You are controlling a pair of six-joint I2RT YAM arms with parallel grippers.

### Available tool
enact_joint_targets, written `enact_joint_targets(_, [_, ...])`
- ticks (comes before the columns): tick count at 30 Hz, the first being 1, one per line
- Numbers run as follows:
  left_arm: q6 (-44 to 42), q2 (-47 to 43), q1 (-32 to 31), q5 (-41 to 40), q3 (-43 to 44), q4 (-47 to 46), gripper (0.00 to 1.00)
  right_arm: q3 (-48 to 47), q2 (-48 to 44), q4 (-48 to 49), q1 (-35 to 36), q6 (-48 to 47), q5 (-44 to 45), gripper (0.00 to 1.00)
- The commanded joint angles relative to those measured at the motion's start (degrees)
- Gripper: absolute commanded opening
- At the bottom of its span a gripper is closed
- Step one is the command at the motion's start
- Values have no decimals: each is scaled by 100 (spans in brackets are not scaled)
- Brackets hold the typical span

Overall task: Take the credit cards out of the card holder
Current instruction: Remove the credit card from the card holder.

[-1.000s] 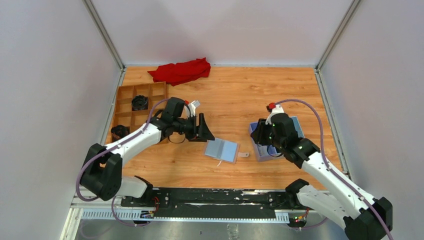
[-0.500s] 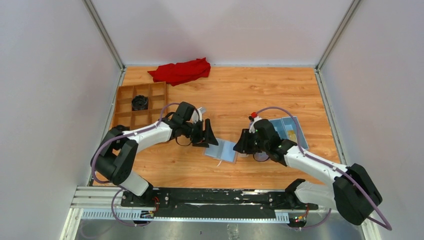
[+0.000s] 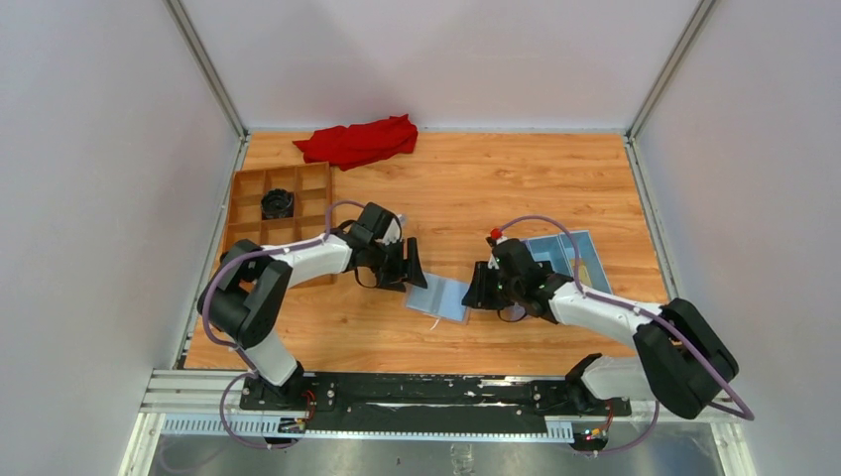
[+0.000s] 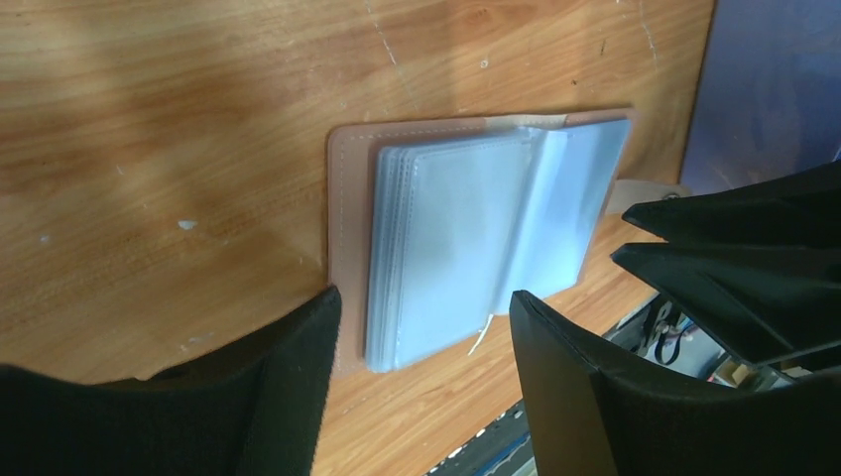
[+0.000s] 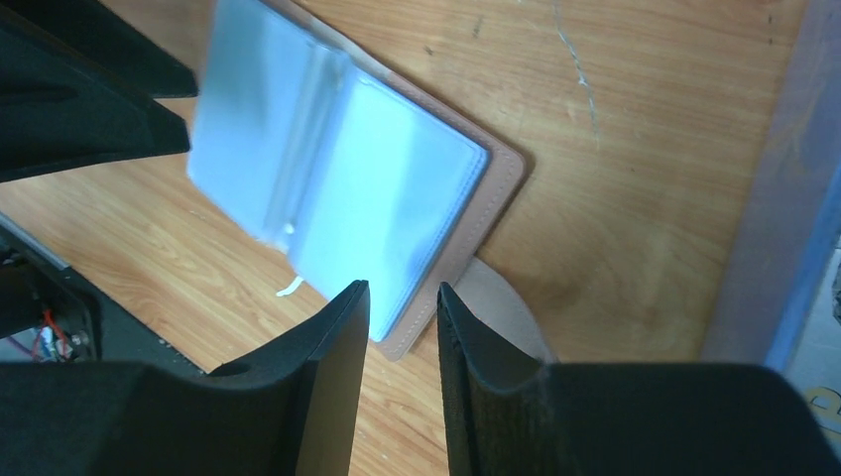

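Note:
The card holder [image 3: 441,297] lies open on the table, tan-pink rim under pale grey-blue plastic sleeves. It shows in the left wrist view [image 4: 486,223] and the right wrist view [image 5: 337,188]. I cannot make out any credit cards in the sleeves. My left gripper [image 3: 413,269] is open and empty at the holder's left edge, its fingers [image 4: 585,387] wide apart on either side of the near corner. My right gripper [image 3: 478,289] is at the holder's right edge, its fingers [image 5: 327,367] a narrow gap apart with nothing between them, just short of the corner by the strap tab [image 5: 506,307].
A light blue box [image 3: 567,256] lies open right of the right gripper, its edge in the right wrist view [image 5: 783,198]. A brown compartment tray [image 3: 260,213] with a black item stands at the left. A red cloth [image 3: 359,140] lies at the back.
My right gripper has moved down and left to the holder's right edge. My left gripper has moved down to the holder's left edge.

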State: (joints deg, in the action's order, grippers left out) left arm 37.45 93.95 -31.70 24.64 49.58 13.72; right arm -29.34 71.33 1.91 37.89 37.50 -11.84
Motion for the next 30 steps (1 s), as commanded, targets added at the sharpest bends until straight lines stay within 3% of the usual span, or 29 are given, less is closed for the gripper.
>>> enact_joint_targets(1, [34, 187, -55, 240, 3, -373, 66, -132, 374, -34, 127, -74, 31, 36])
enact_joint_targets(8, [524, 158, -133, 759, -97, -1106, 61, -219, 671, 100, 198, -53, 5, 36])
enact_joint_targets(19, [540, -42, -243, 1008, -19, -1064, 60, -241, 795, 230, 235, -39, -36, 36])
enact_joint_targets(30, [651, 82, -829, 1354, 311, -1264, 59, -244, 798, 239, 236, -28, -36, 35])
